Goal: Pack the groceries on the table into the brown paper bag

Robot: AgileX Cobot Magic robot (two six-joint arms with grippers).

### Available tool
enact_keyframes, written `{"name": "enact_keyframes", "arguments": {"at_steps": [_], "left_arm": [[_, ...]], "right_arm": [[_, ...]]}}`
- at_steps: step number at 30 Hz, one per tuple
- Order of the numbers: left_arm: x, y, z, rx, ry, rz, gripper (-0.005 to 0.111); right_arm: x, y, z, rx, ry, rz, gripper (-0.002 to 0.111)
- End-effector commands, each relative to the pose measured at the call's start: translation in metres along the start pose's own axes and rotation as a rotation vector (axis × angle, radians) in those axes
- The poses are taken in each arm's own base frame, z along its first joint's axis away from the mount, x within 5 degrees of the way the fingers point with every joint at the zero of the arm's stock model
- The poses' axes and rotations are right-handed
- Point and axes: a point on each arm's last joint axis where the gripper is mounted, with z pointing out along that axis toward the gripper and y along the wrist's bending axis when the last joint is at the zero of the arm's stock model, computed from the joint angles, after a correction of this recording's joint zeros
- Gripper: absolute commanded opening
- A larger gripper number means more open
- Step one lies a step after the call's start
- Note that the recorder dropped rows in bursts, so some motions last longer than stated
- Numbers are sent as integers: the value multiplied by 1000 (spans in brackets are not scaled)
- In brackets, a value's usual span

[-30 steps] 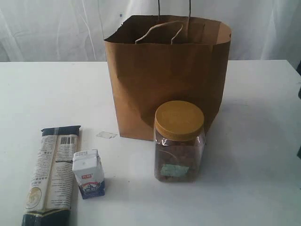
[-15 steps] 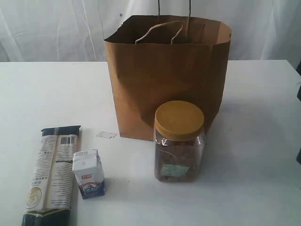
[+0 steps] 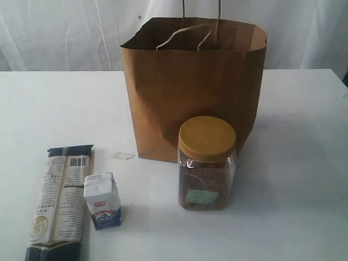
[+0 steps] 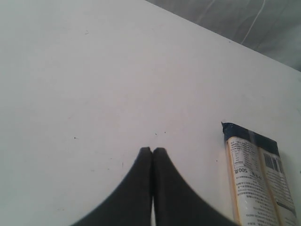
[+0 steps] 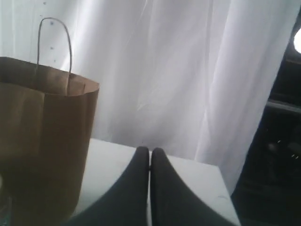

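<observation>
Packing is looking barely begun: the tall brown kraft paper bag [image 3: 193,92] is standing upright and open at the back of the broad white tabletop [image 3: 293,179], its inside hidden, while three groceries are waiting outside it. The clear jar with the yellow lid [image 3: 207,163] is standing just in front of the bag. The long dark-blue pasta packet [image 3: 61,201] is lying flat well to the left, the small white carton [image 3: 102,200] standing just beside it. The left gripper [image 4: 152,153] and right gripper [image 5: 150,153] are both pressing their jaws together on nothing

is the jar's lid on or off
On: the yellow lid sits squarely atop the clear jar, which stands upright before the brown paper bag.
</observation>
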Motion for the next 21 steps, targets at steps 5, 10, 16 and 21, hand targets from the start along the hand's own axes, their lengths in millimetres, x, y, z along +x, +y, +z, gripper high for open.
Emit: {"name": "enact_keyframes", "arguments": {"at_steps": [5,10,16,21], "left_arm": [[1,1,0,-3,-1,14,0],[1,1,0,-3,-1,14,0],[1,1,0,-3,-1,14,0],[1,1,0,-3,-1,14,0]], "right_arm": [[28,3,-22,25,-21,12,0],[82,12,-23,22,186,46,0],[110,15,-25,53,343,109,0],[110,15,-25,53,343,109,0]]}}
